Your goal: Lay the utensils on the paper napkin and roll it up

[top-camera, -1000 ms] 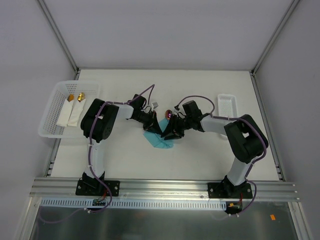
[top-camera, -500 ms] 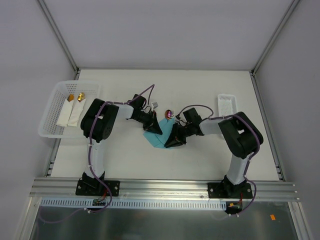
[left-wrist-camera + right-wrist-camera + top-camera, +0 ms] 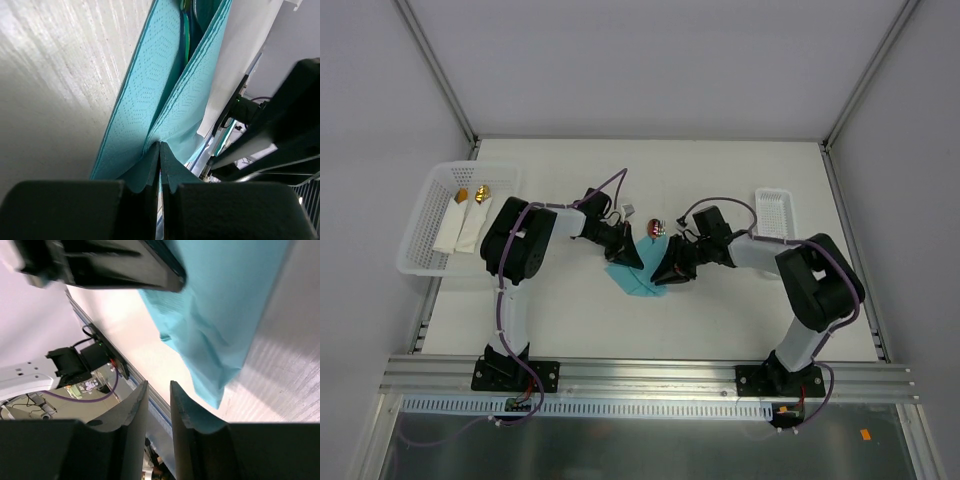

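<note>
The teal paper napkin (image 3: 632, 281) lies partly folded near the table's middle, between both grippers. My left gripper (image 3: 627, 257) is shut, pinching a raised fold of the paper napkin (image 3: 150, 90) at its tips (image 3: 160, 146). My right gripper (image 3: 666, 274) sits at the napkin's right side. Its jaws (image 3: 159, 385) stand slightly open with nothing between them, and a napkin corner (image 3: 225, 305) hangs just beyond. The purplish-pink heads of the utensils (image 3: 655, 228) stick out behind the napkin; their handles are hidden in the folds.
A white basket (image 3: 420, 225) at the left edge holds two white rolled napkins (image 3: 460, 225) with gold tips. A small white tray (image 3: 774, 211) stands at the back right. The metal rail (image 3: 650, 375) runs along the near edge.
My right gripper dipped toward the near side of the napkin, then came back up to its right edge, narrowing its jaws. The napkin bunched up slightly. The left gripper kept its hold.
</note>
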`<act>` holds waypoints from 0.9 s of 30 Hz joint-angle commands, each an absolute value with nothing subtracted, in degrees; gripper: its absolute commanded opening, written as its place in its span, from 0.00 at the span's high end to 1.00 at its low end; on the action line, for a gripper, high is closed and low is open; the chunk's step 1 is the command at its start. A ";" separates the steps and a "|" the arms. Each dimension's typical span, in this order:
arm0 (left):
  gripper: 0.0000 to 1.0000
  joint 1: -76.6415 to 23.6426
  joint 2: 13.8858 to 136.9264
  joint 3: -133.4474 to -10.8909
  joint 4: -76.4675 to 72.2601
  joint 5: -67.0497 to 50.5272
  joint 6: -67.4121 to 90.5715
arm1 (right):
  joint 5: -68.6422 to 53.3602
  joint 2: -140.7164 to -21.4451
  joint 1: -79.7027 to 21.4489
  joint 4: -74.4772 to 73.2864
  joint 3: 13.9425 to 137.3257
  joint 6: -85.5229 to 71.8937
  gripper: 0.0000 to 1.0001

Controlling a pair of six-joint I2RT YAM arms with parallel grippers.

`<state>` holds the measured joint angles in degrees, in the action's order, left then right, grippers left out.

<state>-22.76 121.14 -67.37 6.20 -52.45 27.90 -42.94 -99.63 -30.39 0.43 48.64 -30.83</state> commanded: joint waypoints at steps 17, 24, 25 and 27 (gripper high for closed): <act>1.00 -21.53 121.82 -66.53 8.88 -45.26 25.49 | -40.08 -104.50 -30.41 -1.93 49.92 -29.62 0.74; 1.00 -21.53 121.91 -66.36 8.70 -45.09 25.49 | -38.59 -106.52 -30.24 -5.97 50.36 -27.07 0.75; 1.00 -21.53 121.90 -66.36 8.79 -45.09 25.40 | -38.41 -106.78 -30.23 -6.24 50.54 -26.72 0.75; 1.00 -21.45 121.38 -66.36 8.79 -45.70 25.31 | -38.15 -107.22 -30.24 -7.11 50.97 -26.63 0.75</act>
